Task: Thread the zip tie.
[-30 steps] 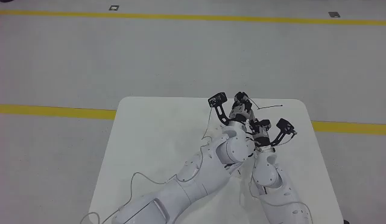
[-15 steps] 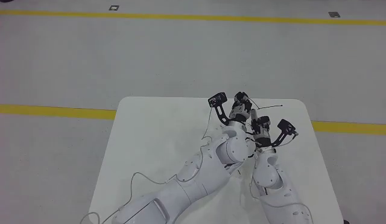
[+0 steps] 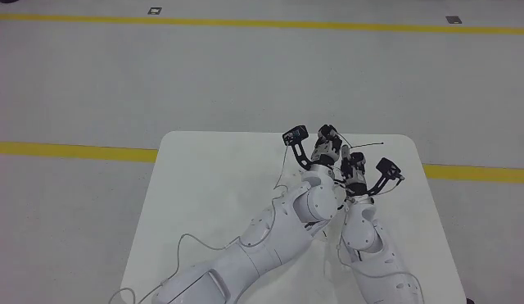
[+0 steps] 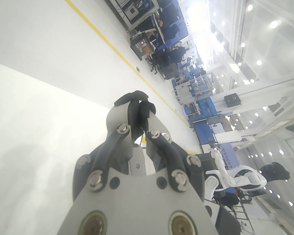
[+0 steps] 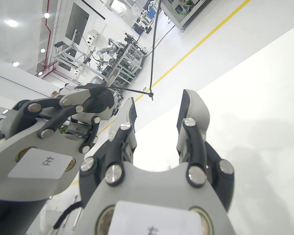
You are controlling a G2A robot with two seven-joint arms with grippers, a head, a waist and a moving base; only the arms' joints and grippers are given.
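While the left pincer (image 5: 96, 96) is clamped tight on one end of the thin black plastic zip tie (image 5: 153, 50), the right pincer (image 5: 159, 108) stands wide open just beside it with nothing in it, and that's where trouble could start. The strap is gripped at one end only, up in the air over the far right part of the white rectangular surface (image 3: 213, 189). So the long free length can wobble or swing aside as the open fingers close in. A miss or a nudge could knock it out of line. A squeeze near the bend might kink it or twist it in the left grip. If it slips out, down it goes onto the surface.

The tie itself is very slim, dark and springy-looking. It leaves the left pincer, runs to a small blocky nub, the head I'd guess, and turns sharply there. From that corner a long, gently curved tail shoots away. Whether the tail has passed through that nub, I can't tell.
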